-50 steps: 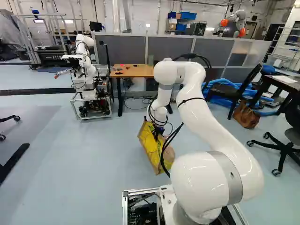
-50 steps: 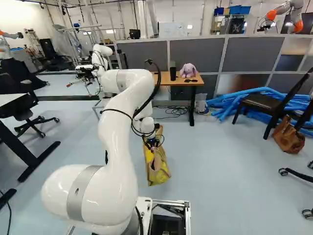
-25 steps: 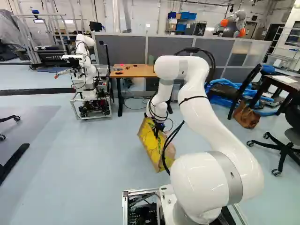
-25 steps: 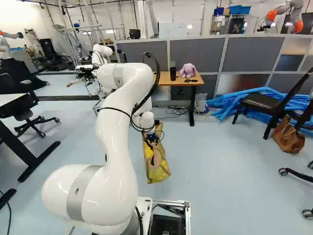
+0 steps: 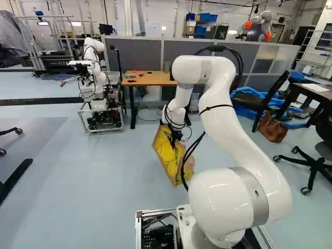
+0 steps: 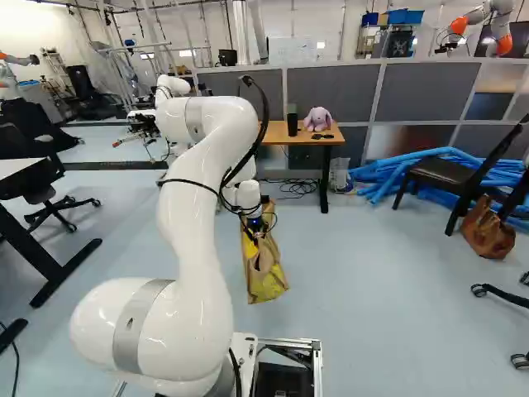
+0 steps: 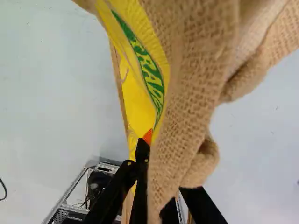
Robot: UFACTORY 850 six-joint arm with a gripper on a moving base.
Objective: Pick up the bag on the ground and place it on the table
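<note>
One yellow-and-tan burlap bag (image 5: 167, 160), likely light, limp, apt to sag; black two-fingered gripper (image 7: 163, 175) clenches its cloth; bunched upper edge probably the surest hold.

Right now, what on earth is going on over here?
A white robot arm has a yellow-and-tan burlap bag pinched by its fabric in a black gripper. The bag hangs tilted, low down; I can't tell whether its lowest corner still touches the floor. The job is to put it on a table, probably the wooden-topped table ahead, and it isn't there yet.
</note>
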